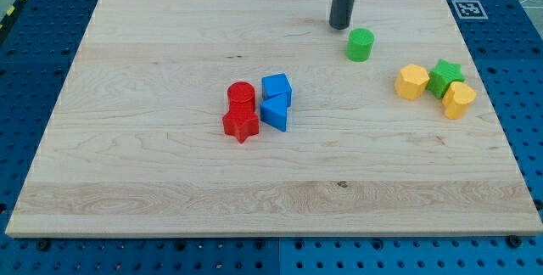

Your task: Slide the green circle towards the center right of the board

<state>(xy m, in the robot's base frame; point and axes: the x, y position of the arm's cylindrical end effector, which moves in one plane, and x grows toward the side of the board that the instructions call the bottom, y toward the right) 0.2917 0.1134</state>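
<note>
The green circle (360,44) is a small green cylinder on the wooden board (170,182), in the upper right part of the view. My tip (340,26) is at the end of the dark rod coming down from the view's top. It stands just up and to the left of the green circle, with a small gap between them.
A yellow hexagon (411,81), a green star (445,78) and a yellow block (459,99) cluster at the right. A red cylinder (241,96), a red star (241,125), a blue cube (277,88) and a blue triangle (276,113) cluster at the centre.
</note>
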